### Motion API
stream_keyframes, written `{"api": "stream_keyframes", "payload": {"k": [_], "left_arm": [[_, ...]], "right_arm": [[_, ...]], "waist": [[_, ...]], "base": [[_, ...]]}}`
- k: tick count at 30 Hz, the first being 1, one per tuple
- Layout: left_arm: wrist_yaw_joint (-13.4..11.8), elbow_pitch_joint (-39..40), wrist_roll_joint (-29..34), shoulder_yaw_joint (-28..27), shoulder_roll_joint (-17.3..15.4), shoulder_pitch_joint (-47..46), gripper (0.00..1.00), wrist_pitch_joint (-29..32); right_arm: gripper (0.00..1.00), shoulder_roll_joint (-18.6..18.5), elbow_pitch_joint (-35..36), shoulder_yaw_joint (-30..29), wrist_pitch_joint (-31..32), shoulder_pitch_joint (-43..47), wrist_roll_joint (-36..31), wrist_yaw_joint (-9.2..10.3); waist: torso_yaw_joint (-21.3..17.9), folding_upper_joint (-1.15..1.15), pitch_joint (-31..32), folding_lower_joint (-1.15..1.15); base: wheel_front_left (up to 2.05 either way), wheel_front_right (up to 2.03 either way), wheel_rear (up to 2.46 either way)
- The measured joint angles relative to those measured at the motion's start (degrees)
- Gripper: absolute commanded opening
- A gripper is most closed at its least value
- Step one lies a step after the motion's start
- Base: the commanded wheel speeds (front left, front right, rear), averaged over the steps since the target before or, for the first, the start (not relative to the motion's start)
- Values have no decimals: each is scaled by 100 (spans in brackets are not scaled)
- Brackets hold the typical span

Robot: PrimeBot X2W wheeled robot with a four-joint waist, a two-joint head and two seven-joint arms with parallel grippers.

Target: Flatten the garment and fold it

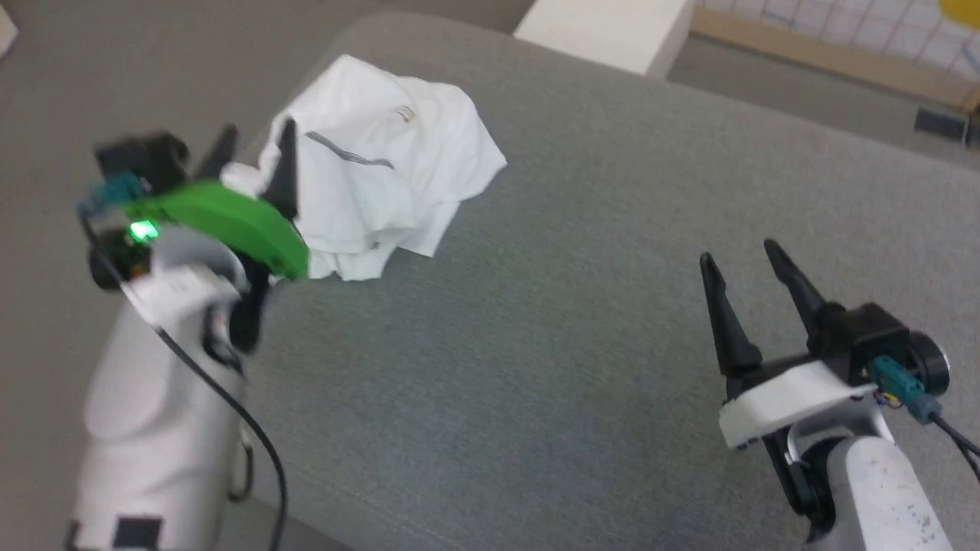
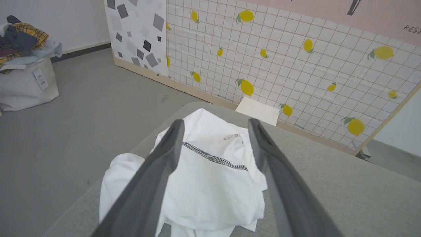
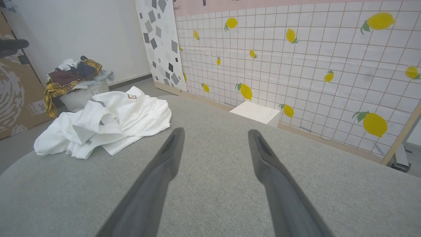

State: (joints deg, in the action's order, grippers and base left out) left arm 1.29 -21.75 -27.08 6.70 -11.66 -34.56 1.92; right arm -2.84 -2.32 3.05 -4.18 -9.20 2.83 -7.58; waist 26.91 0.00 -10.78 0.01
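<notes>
From the head view, I saw the garment [image 1: 383, 168] crumpled at the far left of the grey table [image 1: 536, 344]. My left gripper [image 1: 259, 132] was spread open at its edge, and my right gripper [image 1: 737, 254] was open, well apart. From the left wrist, the parted fingers framed its grey stitching [image 2: 213, 158]. From the right wrist, open fingers hung over bare table, with the shirt heaped to the left.

The garment [image 2: 210, 184] is shared by all views. From the left wrist it is seen close at 12 o'clock; from the right, at 10.
</notes>
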Motion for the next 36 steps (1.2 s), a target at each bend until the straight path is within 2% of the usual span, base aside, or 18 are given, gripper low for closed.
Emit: {"api": "stream_keyframes", "payload": {"k": [5, 8, 15, 19, 22, 23, 24, 25, 30, 33, 36], "left_arm": [[49, -613, -391, -261, -397, -845, 100, 1010], [-30, -946, -559, -430, -651, -1082, 100, 1619], [-513, -1456, -1007, -743, -861, -1039, 100, 2808], [-810, -1575, -1070, -824, -881, -807, 100, 3064], [-898, -1566, -1116, -886, -1000, -770, 100, 3240], [-895, -1540, -1116, -880, -1046, -761, 80, 3256], [-893, -1492, -1094, -876, -1082, -733, 23, 3204], [-889, -1384, -838, -814, -1147, -597, 0, 2420], [-998, -1174, -175, -799, -1234, -497, 0, 308], [-1000, -964, 187, -737, -1406, -619, 0, -620], [-982, -662, 470, -587, -1466, -831, 0, -1229]], "right_arm": [[100, 1, 34, 43, 2, -311, -89, 0], [100, 3, 20, 89, -49, -484, -91, 0], [100, 0, -69, 113, -191, -709, -84, 0], [100, 0, -154, 98, -248, -756, -79, 0], [100, -2, -235, 75, -294, -764, -64, 0], [100, -4, -254, 71, -299, -769, -54, 0], [100, -4, -272, 68, -313, -769, -27, 0], [100, -4, -348, 66, -374, -769, 27, 0], [100, -2, -556, 75, -479, -712, 165, 0], [100, -2, -675, 62, -549, -593, 277, 0], [100, -1, -781, 33, -600, -408, 399, 0]], "waist": [[-311, 0, -552, 0], [-525, 0, -861, 0], [-1076, 0, -1478, 1], [-1333, 0, -1762, 0], [-1490, 1, -1887, -1], [-1526, 1, -1905, -1], [-1559, 1, -1913, -1], [-1591, 0, -1845, -1], [-1617, 0, -1541, 0], [-1617, 0, -1254, 0], [-1608, 0, -909, -1]], "base": [[0, 0, 0], [0, 0, 0], [0, 0, 0], [0, 0, 0], [0, 0, 0], [0, 0, 0], [0, 0, 0], [0, 0, 0], [0, 0, 0], [0, 0, 0], [0, 0, 0]]}}
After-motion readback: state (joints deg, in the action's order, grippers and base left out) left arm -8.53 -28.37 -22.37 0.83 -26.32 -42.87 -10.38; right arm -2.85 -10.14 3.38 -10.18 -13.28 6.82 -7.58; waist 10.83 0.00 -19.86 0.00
